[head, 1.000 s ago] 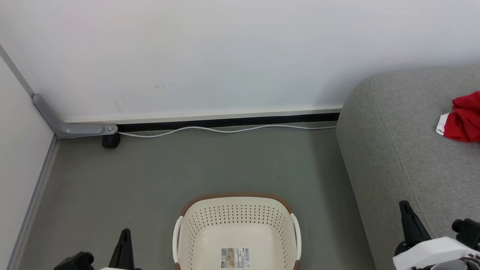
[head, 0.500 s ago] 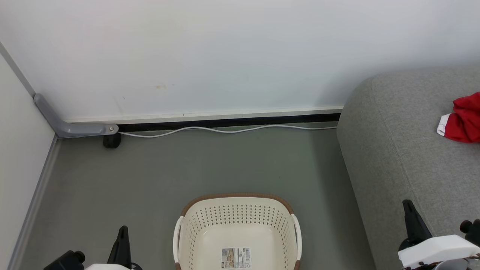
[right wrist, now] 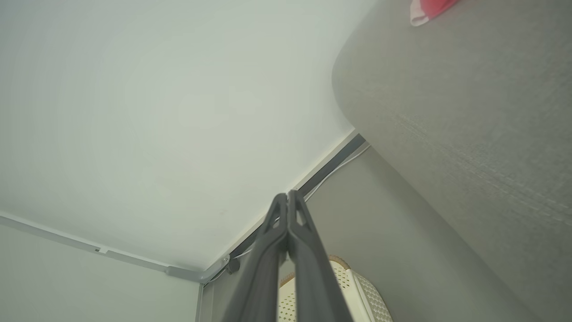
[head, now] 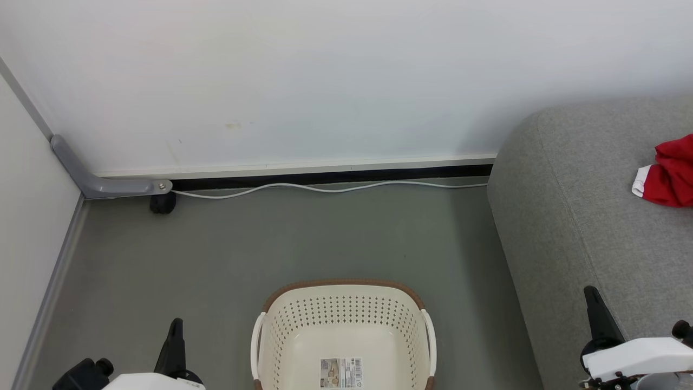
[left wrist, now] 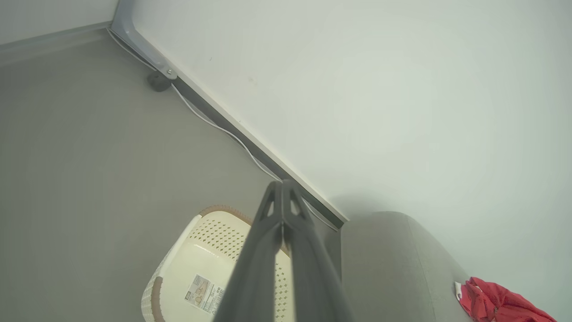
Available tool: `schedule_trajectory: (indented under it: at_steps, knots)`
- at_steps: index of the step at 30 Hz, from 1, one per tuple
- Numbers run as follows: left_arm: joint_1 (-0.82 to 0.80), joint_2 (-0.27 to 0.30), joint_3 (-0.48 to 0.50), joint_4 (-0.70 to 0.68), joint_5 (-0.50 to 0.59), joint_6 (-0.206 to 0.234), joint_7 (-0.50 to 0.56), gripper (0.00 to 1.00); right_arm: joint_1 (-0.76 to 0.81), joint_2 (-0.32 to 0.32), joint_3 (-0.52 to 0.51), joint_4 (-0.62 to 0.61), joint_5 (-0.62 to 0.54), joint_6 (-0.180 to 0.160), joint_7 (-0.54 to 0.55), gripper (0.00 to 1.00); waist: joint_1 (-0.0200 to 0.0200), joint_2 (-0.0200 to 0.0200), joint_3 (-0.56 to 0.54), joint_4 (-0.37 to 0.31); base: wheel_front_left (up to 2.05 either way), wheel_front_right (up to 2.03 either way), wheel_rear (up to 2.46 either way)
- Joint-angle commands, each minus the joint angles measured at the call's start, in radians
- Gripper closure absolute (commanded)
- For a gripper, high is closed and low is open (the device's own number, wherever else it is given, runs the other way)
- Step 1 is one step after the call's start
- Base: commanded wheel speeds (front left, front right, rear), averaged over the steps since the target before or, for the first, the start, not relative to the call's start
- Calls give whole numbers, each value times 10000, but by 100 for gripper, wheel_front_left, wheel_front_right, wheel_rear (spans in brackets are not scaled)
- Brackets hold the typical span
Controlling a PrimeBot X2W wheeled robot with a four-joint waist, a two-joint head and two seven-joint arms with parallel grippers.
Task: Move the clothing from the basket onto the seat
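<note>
The cream basket (head: 281, 336) with a brown rim stands on the floor at the bottom centre, holding nothing but a paper label; its perforated wall (left wrist: 219, 230) also shows in the left wrist view. Red clothing (head: 668, 173) with white trim lies on the grey seat (head: 584, 216) at the right edge, and again as red clothing (left wrist: 496, 304) on the seat (left wrist: 393, 255). My left gripper (left wrist: 282, 185) is shut on nothing, low left of the basket (head: 176, 327). My right gripper (right wrist: 287, 196) is shut on nothing, over the seat's front (head: 591, 295).
A white wall runs across the back with a dark skirting gap and a white cable (head: 325, 188) along the floor. A grey bracket (head: 103, 184) and a black caster (head: 161, 203) sit in the left corner. Grey floor (head: 270, 244) lies between basket and wall.
Both arms have risen slightly, the left one edging left and the right one shifting right. The basket and the clothing lie as before.
</note>
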Motion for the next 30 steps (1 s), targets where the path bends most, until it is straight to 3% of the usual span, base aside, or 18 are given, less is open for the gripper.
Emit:
schedule_trajectory:
  at_steps: [1,30]
  knots:
    - [-604,127,255,-298,-408,-121,97,100,-380,-78,1,-355,359,7,103,100,-1,0,-1,4,0,0,0]
    - [-1034,154,635,-402,-3536,-584,923,100,-413,243,-570,-761,3152,10,948,100,-1,0,-24,60,0,0,0]
